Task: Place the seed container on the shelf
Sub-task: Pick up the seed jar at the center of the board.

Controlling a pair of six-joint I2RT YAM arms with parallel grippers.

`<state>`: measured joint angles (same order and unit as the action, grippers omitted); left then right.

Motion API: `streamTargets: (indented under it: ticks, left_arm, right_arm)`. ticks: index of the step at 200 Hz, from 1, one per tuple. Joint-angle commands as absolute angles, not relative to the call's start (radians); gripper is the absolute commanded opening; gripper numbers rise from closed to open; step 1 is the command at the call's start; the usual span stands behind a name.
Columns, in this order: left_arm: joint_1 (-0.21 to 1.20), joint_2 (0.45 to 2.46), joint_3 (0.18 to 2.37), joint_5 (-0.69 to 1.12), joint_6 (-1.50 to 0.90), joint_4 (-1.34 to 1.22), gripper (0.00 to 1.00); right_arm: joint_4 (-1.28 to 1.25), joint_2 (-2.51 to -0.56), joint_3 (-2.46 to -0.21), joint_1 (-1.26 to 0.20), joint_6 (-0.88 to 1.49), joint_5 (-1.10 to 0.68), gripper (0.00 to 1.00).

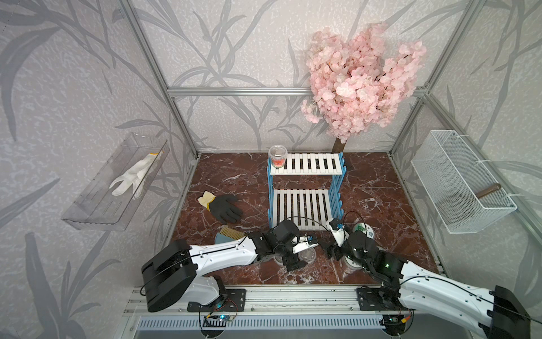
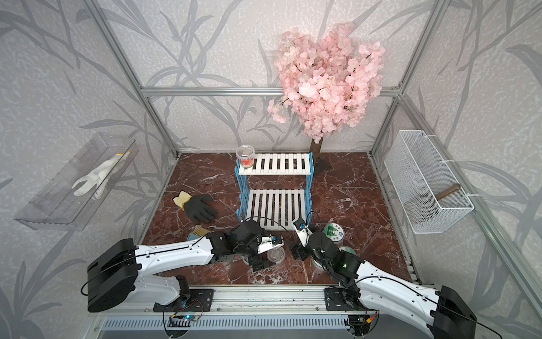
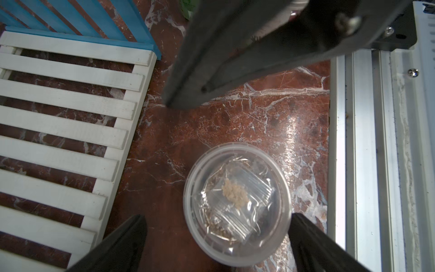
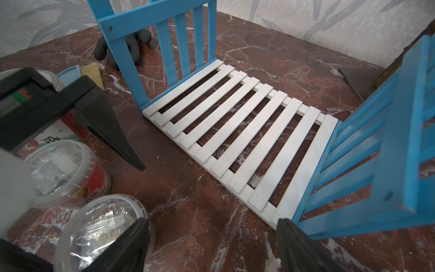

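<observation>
A clear lidded seed container (image 3: 237, 205) holding seed bags stands on the marble floor in front of the shelf (image 1: 305, 193), and shows in both top views (image 1: 307, 256) (image 2: 275, 254). My left gripper (image 3: 216, 217) hangs open over it; one finger (image 3: 306, 235) is at the rim, the other stands well apart. My right gripper (image 4: 210, 221) is open just right of it, with only bare floor between its fingers, facing the shelf's lower board (image 4: 235, 134). Another container (image 1: 277, 157) with red contents sits on the top tier's left end.
More seed containers stand near the arms: a red-labelled one (image 4: 66, 172) and a green-labelled one (image 1: 362, 230). A black glove (image 1: 225, 207) and a brush (image 1: 228, 233) lie to the left. A pink tree (image 1: 360, 82), a wire basket (image 1: 460, 182) and a clear wall tray (image 1: 117, 182) surround the floor.
</observation>
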<state>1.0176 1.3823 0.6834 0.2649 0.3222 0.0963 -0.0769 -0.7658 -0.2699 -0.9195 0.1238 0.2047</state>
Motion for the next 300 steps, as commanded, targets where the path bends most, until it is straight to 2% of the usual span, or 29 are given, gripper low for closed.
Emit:
streamTargets:
  ticks: [1,98,149,239,300]
  left_arm:
    - [1.018,1.417,0.725,0.285,0.331,0.073,0.97]
    - [1.015,1.481,0.748,0.316,0.324,0.072,0.94]
    - [1.003,1.489,0.760,0.344,0.319,0.087,0.86]
    - [0.993,1.497,0.772,0.383,0.317,0.089,0.84]
    - [0.982,1.513,0.790,0.401,0.314,0.107,0.76]
  right_arm:
    - [-0.084,-0.762,-0.258,-0.917,0.137,0.215,0.88]
    - [-0.097,-0.771,-0.244,-0.917,0.124,0.215,0.89]
    - [-0.105,-0.776,-0.239,-0.917,0.121,0.213,0.89]
    - [-0.103,-0.784,-0.239,-0.917,0.117,0.205,0.90]
    - [-0.097,-0.776,-0.239,-0.917,0.114,0.209,0.90]
